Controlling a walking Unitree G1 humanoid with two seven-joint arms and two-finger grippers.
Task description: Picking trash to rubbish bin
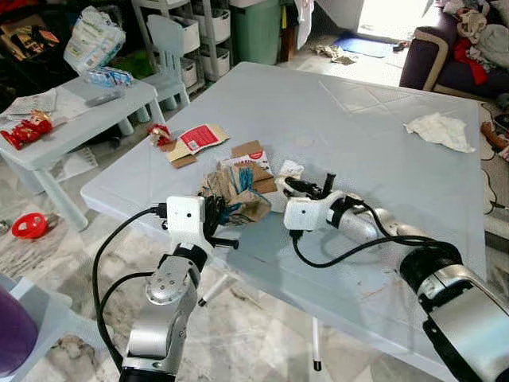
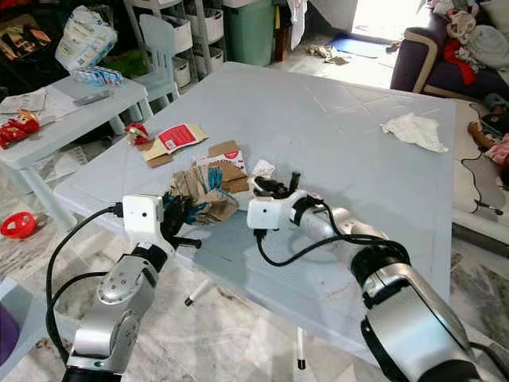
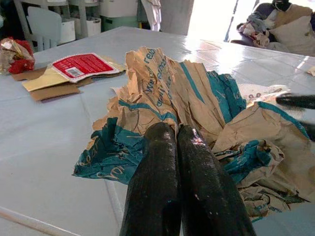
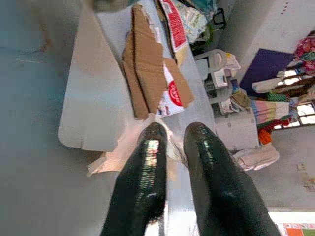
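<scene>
At the lower left of the head views the left gripper [image 1: 221, 225] reaches over the near edge of the pale blue table [image 1: 374, 135]; in the left wrist view its fingers [image 3: 152, 187] lie pressed together, tips against the crumpled brown-and-teal paper bag [image 3: 182, 98], though whether they pinch a fold of it cannot be told; just right of centre the right gripper [image 1: 306, 187] lies low over the table, its fingers [image 4: 142, 172] a narrow gap apart at a small white scrap of paper [image 1: 291, 168], touching it or just above, not clearly gripping; the bag sits between the two grippers, with torn cardboard [image 1: 248, 151] just behind it; further, up and left, lies a flat card with a red label [image 1: 199, 138] beside a red wrapper [image 1: 160, 134]; toward the upper right of the table, well apart, rests a crumpled white tissue [image 1: 438, 130]; at the top of the frame, beyond the table, stands a green bin [image 1: 256, 32].
</scene>
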